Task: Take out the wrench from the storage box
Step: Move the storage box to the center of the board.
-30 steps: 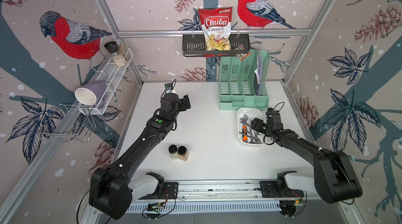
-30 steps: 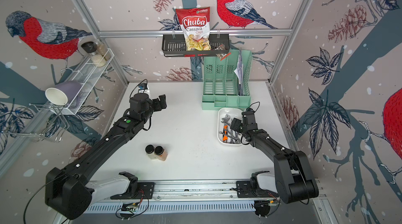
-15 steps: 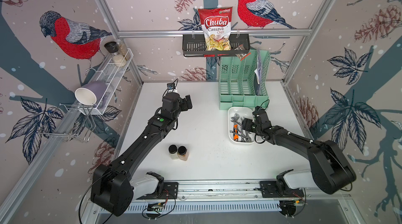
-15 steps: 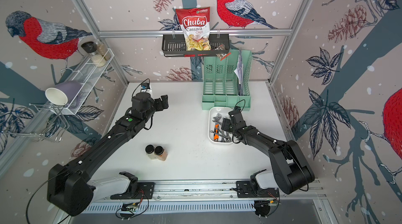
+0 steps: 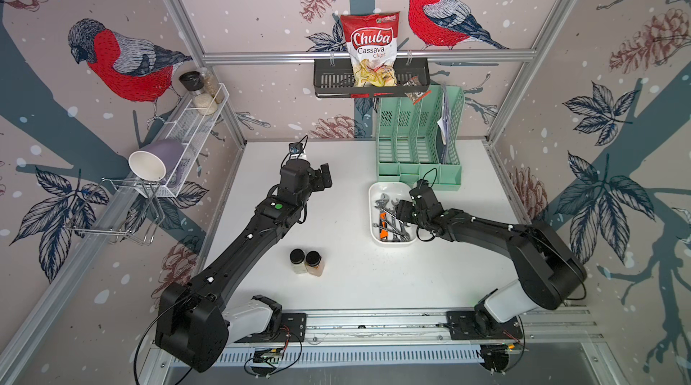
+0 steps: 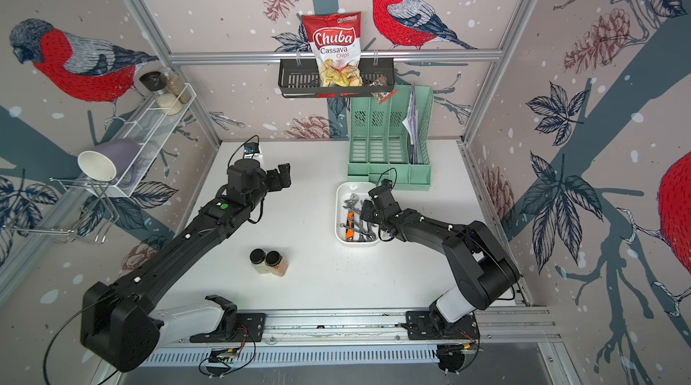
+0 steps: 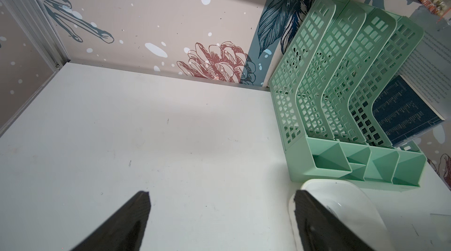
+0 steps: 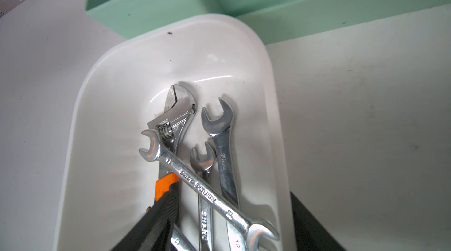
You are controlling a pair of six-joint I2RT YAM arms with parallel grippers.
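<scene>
Storage box (image 5: 389,187) has slid left; right hand (image 8: 227,213), fingers apart but closing, now straddles the box's right wall, one finger inside and one outside. Left hand (image 7: 219,196) apart, idle.

storage box (image 5: 389,190): slid toward table centre | right hand (image 5: 403,214): followed it

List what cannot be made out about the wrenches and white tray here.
- Right wrist view: chrome open-ended wrenches run off the picture's edge.
- Same view: a finger of the right gripper covers the orange-handled adjustable wrench's grip.
- Left wrist view: a finger of the left gripper hides part of the shallow white plastic storage box.
</scene>
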